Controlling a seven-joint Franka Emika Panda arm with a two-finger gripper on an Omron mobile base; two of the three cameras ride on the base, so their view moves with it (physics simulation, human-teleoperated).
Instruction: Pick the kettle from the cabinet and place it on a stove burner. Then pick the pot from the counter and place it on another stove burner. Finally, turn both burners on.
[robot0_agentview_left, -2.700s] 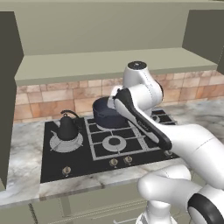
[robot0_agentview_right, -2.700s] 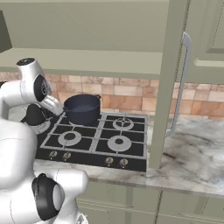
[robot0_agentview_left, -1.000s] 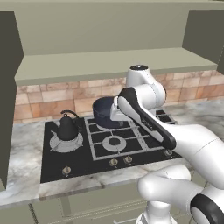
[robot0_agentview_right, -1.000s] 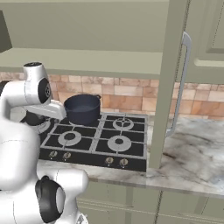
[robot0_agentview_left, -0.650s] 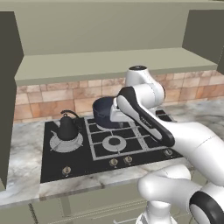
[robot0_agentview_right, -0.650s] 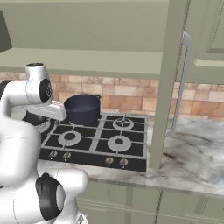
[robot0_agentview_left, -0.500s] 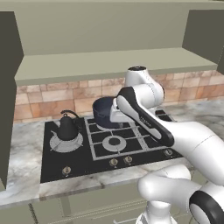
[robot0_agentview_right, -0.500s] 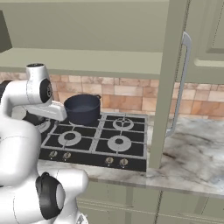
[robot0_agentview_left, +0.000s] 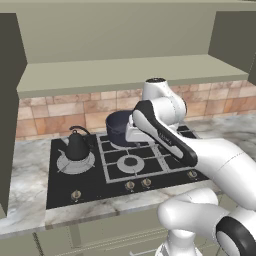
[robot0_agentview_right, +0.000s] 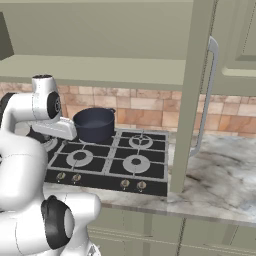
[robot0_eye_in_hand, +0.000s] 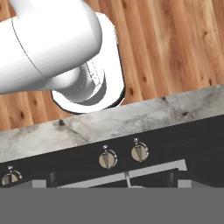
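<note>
Arm has swung slightly rightward over hob; kettle (robot0_agentview_left: 77, 145) sits on large burner (robot0_agentview_left: 75, 162), pot (robot0_agentview_left: 120, 127) on rear burner. Fingers released, empty. Next: descend squarely onto front knobs (robot0_eye_in_hand: 107, 159), grip, twist.

1. The kettle (robot0_agentview_left: 77, 146) occupies the left burner (robot0_agentview_left: 75, 162); the pot (robot0_agentview_left: 119, 127) blocks the rear grate.
2. The front centre burner (robot0_agentview_left: 131, 161) and knobs (robot0_eye_in_hand: 123, 155) lie unobstructed.
3. The open cabinet door (robot0_agentview_right: 196, 95) walls the hob's right side.
</note>
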